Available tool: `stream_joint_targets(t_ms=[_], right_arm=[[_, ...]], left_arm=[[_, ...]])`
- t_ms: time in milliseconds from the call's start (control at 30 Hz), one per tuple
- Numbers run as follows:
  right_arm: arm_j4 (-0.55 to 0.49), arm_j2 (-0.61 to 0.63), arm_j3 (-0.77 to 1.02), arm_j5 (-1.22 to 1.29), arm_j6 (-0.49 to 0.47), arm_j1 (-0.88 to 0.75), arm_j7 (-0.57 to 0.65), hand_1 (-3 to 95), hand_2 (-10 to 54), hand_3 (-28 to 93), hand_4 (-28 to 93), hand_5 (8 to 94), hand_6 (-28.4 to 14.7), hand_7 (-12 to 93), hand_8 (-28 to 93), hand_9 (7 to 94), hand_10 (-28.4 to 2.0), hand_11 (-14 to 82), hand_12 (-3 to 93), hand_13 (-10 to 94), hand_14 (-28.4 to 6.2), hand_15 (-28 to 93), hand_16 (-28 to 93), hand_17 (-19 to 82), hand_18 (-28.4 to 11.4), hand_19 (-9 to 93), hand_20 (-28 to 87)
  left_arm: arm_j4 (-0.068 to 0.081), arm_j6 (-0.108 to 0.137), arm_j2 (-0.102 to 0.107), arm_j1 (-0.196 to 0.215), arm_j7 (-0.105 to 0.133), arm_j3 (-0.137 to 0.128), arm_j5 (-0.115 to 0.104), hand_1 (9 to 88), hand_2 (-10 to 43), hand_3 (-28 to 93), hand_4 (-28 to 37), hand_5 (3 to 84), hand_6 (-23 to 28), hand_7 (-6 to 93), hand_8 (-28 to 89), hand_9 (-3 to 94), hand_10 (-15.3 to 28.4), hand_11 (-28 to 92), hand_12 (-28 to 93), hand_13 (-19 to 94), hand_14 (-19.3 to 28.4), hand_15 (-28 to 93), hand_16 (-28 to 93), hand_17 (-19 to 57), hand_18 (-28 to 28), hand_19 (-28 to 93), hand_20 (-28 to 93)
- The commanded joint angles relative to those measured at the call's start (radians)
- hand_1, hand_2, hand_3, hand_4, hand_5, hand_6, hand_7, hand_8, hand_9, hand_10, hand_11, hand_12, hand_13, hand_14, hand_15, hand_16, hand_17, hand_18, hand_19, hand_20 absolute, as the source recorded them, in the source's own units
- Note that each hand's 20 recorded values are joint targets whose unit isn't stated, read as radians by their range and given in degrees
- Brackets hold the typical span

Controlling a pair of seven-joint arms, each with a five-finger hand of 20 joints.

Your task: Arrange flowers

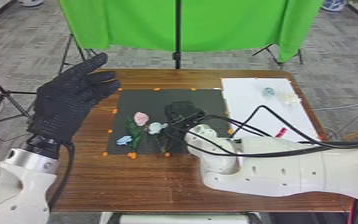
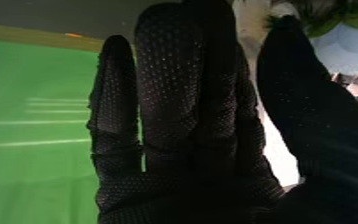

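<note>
In the head view the right hand (image 1: 184, 111) is over the black mat (image 1: 202, 97), close beside a pale flower (image 1: 155, 128) with a green stem. A pink flower (image 1: 141, 118) and a blue flower (image 1: 124, 140) lie farther left on the mat. The left hand (image 1: 64, 100) is held up over the table's left edge, open. In the right wrist view the right hand (image 2: 171, 100) has straight fingers, with the thumb apart from them. Green leaves (image 2: 322, 22) and pale blue petals (image 2: 342, 47) are beyond the thumb; whether the hand touches a flower cannot be told.
A white sheet (image 1: 246, 90) on the table's right side bears a light blue flower (image 1: 269, 91), a cream flower (image 1: 290, 99) and a small red item (image 1: 281, 132). Orange pieces (image 1: 132, 155) edge the mat. Black cables (image 1: 264, 145) run along the right arm.
</note>
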Motion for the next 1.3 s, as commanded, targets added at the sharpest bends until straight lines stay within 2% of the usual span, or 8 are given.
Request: stream_joint_targets(t_ms=[33,233,500,800,967,1133,1233,1300], right_arm=[[-0.035,0.027,0.05,-0.014,-0.025,-0.023,-0.031,41.2,-9.5,76,-28,65.4,1.2,17,-13,85.4,-8.1,23.2,23.3,80,-4.3,57,19,36,-17.1,89,-2],[-0.072,0.052,0.086,-0.018,-0.002,-0.025,-0.035,38.9,-9.5,77,-28,65.4,1.1,17,-12,84.4,-8.6,26.0,20.4,80,-4.6,58,18,36,-17.4,88,0],[-0.071,0.079,0.104,-0.009,0.007,0.0,-0.029,38.2,-9.5,78,-28,65.3,0.7,17,-12,83.8,-9.2,28.0,17.4,80,-4.8,58,18,36,-17.9,88,1],[-0.076,0.24,0.245,0.099,-0.003,-0.004,-0.001,37.3,-9.5,77,-28,63.8,-0.1,16,-12,80.4,-10.2,25.4,16.3,78,-6.1,57,17,36,-18.2,87,2],[-0.022,0.317,0.314,0.22,-0.016,-0.003,0.049,35.8,-9.5,77,-27,62.1,-1.1,16,-12,78.4,-10.7,23.9,15.7,77,-6.6,56,17,36,-18.5,86,1],[0.06,0.316,0.231,0.288,-0.034,0.065,0.085,35.3,-9.5,76,-26,57.4,-2.4,13,-11,80.8,-13.3,20.8,14.6,82,-6.3,52,17,41,-19.7,89,-1],[0.105,0.303,0.253,0.297,-0.068,0.047,0.105,34.6,-9.5,76,-26,52.6,-2.6,12,-11,81.3,-13.6,20.0,14.4,84,-6.1,51,17,42,-19.6,89,-3],[0.134,0.297,0.264,0.314,-0.096,0.04,0.12,34.4,-9.5,76,-26,48.6,-3.1,11,-11,81.4,-13.7,19.6,14.3,84,-6.1,50,18,43,-19.5,90,-4]], left_arm=[[0.0,0.016,-0.031,0.012,-0.034,-0.001,0.0,24.3,7.3,77,-21.8,38.0,10.1,15.2,-10,34.3,22.0,30,12,24,28.4,52,-9,-8.8,25.6,56,28],[-0.01,0.032,-0.035,0.05,-0.025,-0.018,-0.001,24.3,7.4,77,-21.8,38.0,10.0,15.3,-10,34.2,21.9,30,12,24,28.4,52,-9,-8.8,25.6,56,28],[-0.017,0.042,-0.029,0.069,-0.008,-0.025,-0.002,24.3,7.3,77,-21.6,38.0,10.1,15.2,-10,34.2,21.9,30,12,24,28.4,52,-9,-8.9,25.6,56,28],[-0.033,0.064,-0.03,0.13,0.016,-0.053,-0.002,24.3,7.3,77,-21.7,38.0,10.1,15.2,-10,34.3,22.0,30,12,24,28.4,52,-9,-8.8,25.6,56,28],[-0.031,0.055,-0.042,0.114,-0.008,-0.05,0.006,24.4,7.3,77,-21.8,38.0,10.1,15.2,-10,34.3,22.0,30,12,24,28.4,52,-9,-8.8,25.6,56,28],[-0.036,0.064,-0.047,0.122,0.005,-0.047,0.007,24.4,7.4,77,-21.9,38.0,10.1,15.1,-10,34.2,22.1,30,12,24,28.4,52,-9,-8.8,25.6,56,28],[-0.029,0.058,-0.053,0.09,-0.014,-0.031,0.01,24.4,7.4,77,-21.9,38.0,10.1,15.1,-10,34.3,22.0,30,12,24,28.4,52,-9,-8.8,25.6,56,28],[-0.03,0.059,-0.053,0.085,-0.015,-0.028,0.009,24.4,7.4,77,-21.9,38.0,10.1,15.1,-10,34.2,22.1,30,12,24,28.4,52,-9,-8.8,25.6,56,28]])
